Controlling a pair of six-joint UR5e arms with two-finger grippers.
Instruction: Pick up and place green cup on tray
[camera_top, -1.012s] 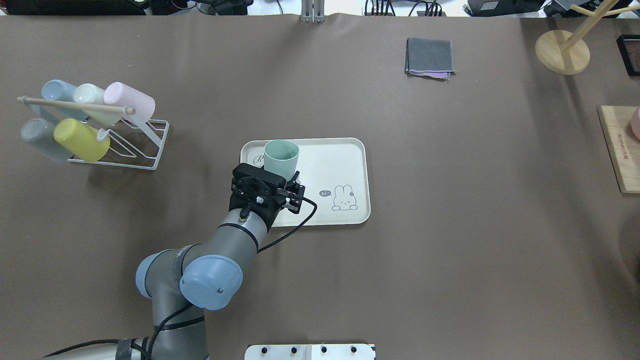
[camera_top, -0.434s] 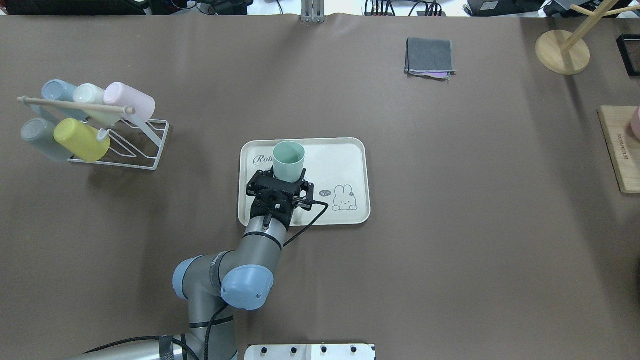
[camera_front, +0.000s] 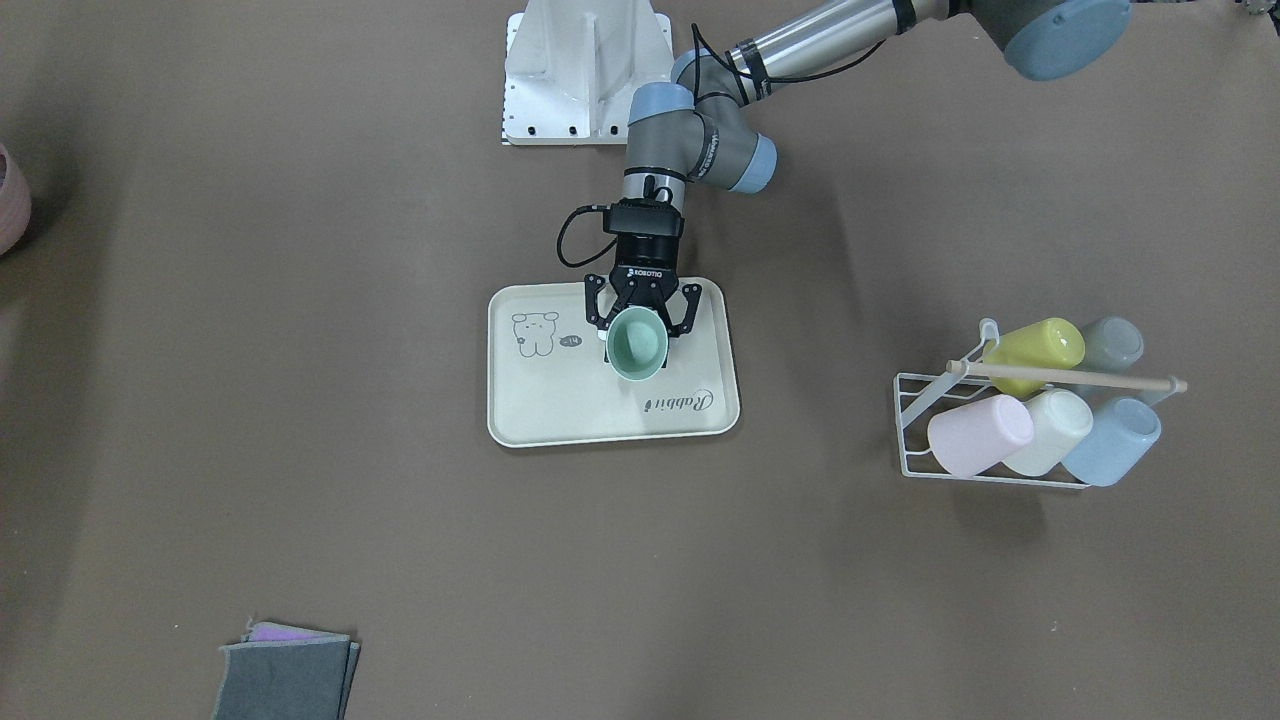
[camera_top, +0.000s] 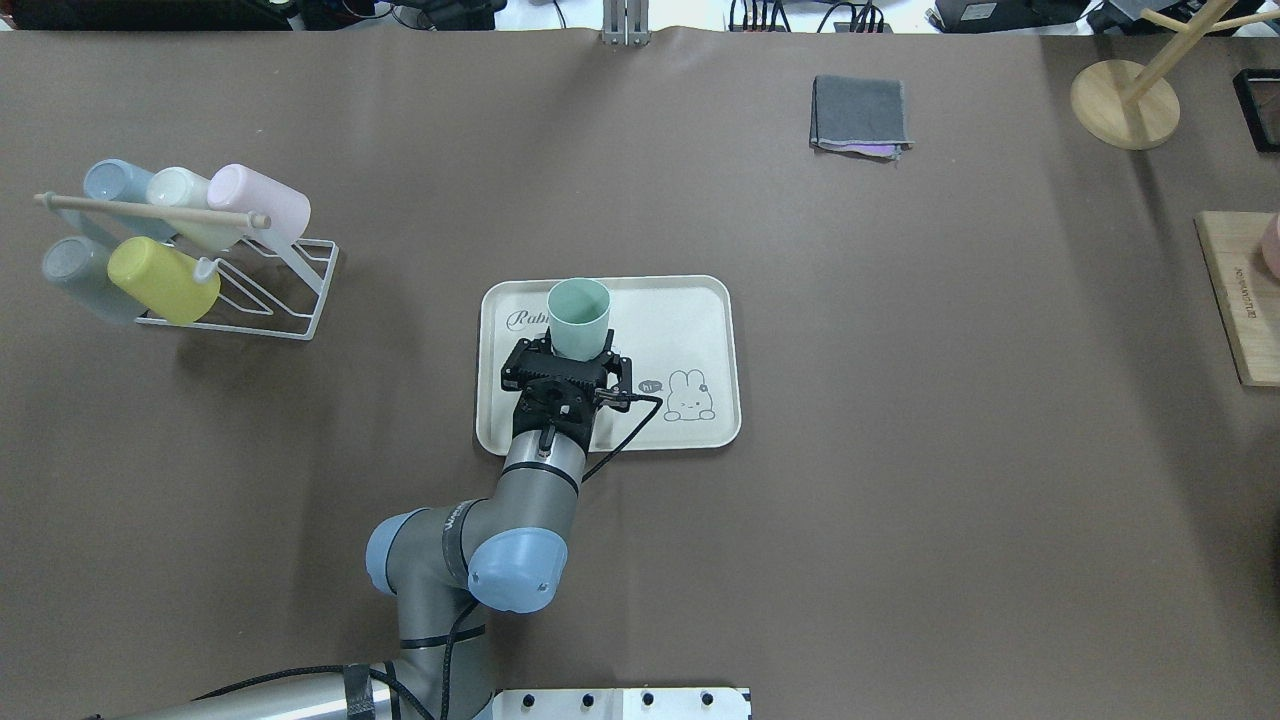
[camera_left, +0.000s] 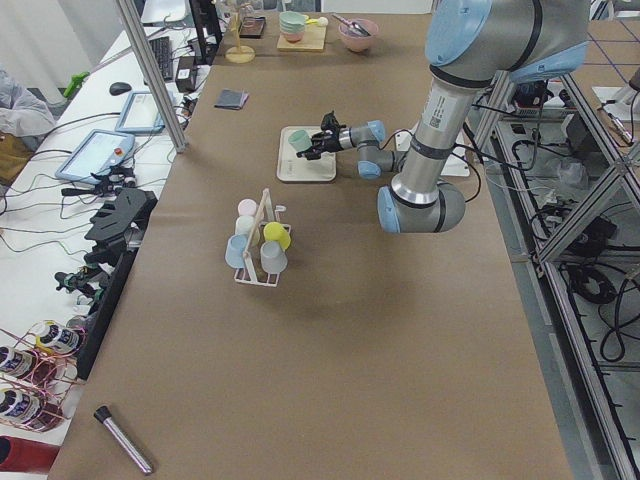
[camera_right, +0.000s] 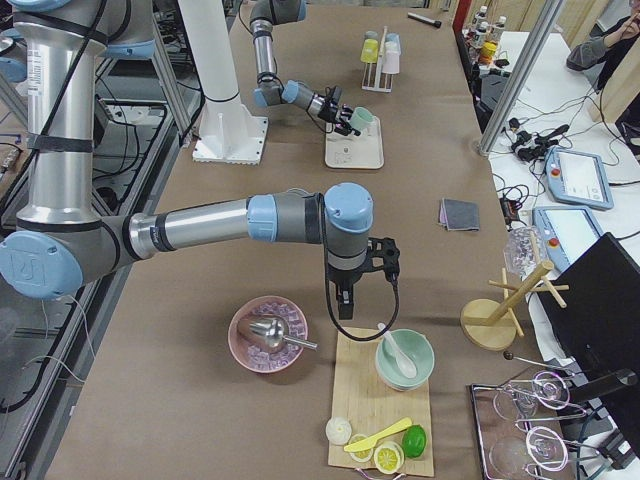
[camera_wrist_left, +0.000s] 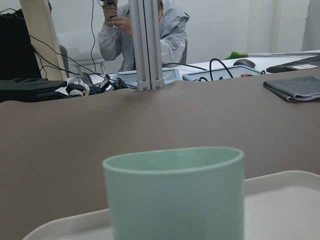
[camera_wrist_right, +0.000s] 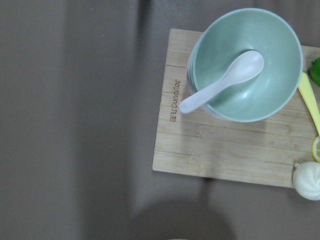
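On the tray (camera_top: 690, 310), close to the corner with the "Rabbit" script: green cup (camera_top: 579, 318), upright, mouth up, partly covering the script in the overhead view. Well apart from the grey animal drawing toward the tray's other end.

Low over the tray, reaching in across the long edge on the robot's side: left gripper (camera_front: 638, 338). Jaws spread to the cup's width, fingers (camera_front: 688, 312) one at each side of the cup wall, holding it.

Seen from the left wrist, cup filling the lower middle, tray rim visible behind it at both sides. Cup bottom cut off by the frame, so not possible to tell whether resting on the tray floor or just above it.

Off the tray's short side nearest the script, well apart: white wire rack (camera_top: 290, 295) with five cups lying tilted on it, among them a yellow-green cup (camera_top: 163, 280).

Beyond the tray's opposite far corner, well apart: folded grey cloth (camera_top: 860, 112).

Far from the tray, at the table's other end: right gripper (camera_right: 342, 310), hanging above a wooden board (camera_wrist_right: 225, 150) with a green bowl (camera_wrist_right: 265, 95) and a white spoon (camera_wrist_right: 222, 82). Wide open.
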